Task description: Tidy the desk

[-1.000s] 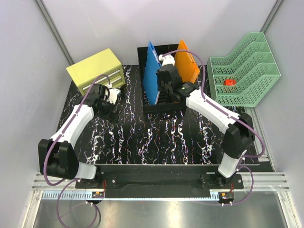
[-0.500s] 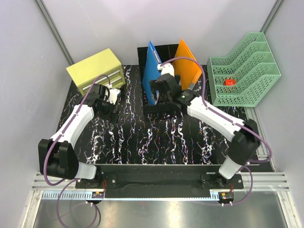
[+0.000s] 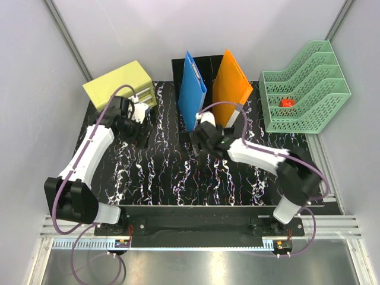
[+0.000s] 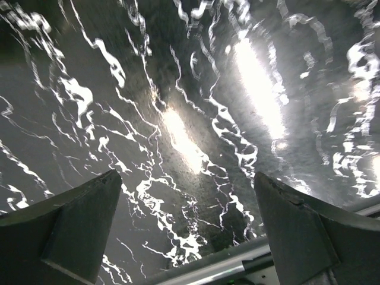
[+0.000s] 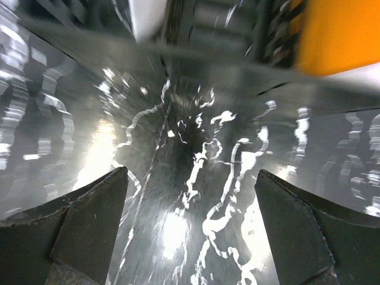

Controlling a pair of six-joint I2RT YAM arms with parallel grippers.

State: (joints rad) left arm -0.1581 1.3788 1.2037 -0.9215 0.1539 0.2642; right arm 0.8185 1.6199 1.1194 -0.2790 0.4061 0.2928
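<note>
Desk (image 3: 166, 172) lay under both arms, the left gripper (image 4: 185, 178) at 10 o'clock and right gripper (image 5: 191, 173) at centre with jaws apart (both empty); a swing toward 12 o'clock could have toppled the upright orange folder (image 3: 230, 80) just beyond it.

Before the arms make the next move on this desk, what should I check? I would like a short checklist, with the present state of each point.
1. Left gripper open and empty: ok.
2. Right gripper open and empty: ok.
3. Right gripper apart from the blue folder and the orange folder: ok.
4. Both folders standing in the black file holder: ok.
5. Drawers of the yellow cabinet fully shut: cannot tell, as the front is partly hidden in the top view.
6. What the red item in the green tray is: cannot tell, too small.
</note>
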